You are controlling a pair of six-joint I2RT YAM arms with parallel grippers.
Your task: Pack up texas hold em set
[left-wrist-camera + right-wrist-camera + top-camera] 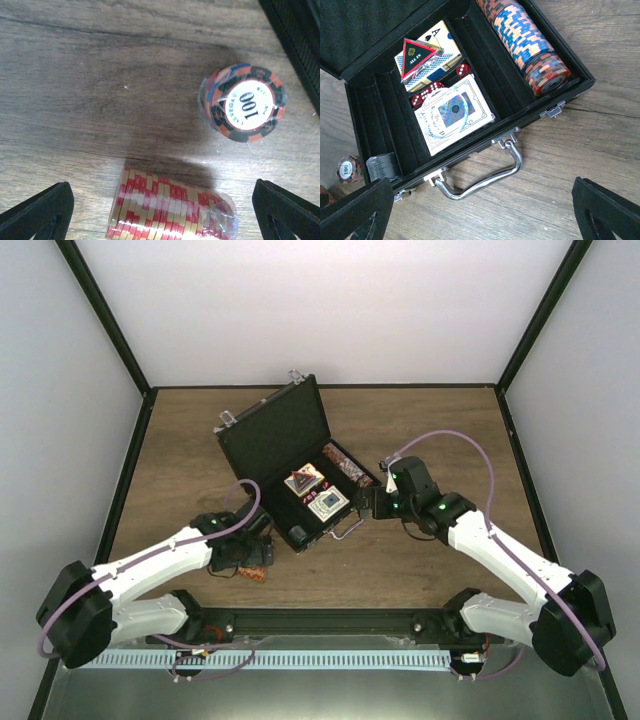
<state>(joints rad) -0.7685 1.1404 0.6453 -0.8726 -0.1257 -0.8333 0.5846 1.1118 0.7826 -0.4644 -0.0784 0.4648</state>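
low in the left wrist frame the film-wrapped red-and-tan chip roll (170,207) lies sideways on the wooden table (75,75) between the spread fingers of the left gripper (162,220), likely dense, stiff and slick, best pinched across its middle; the right gripper (480,220), also apart, faces the open case (375,125).

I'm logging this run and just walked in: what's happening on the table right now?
Two robot arms are packing a poker set into an open black case. Two card decks, red dice, an ALL IN triangle and a blue-orange chip roll sit inside. The left hand hovers open over a wrapped red-gold chip roll lying on the table, beside an upright 100 chip stack. The right hand, open and empty, is by the silver handle.
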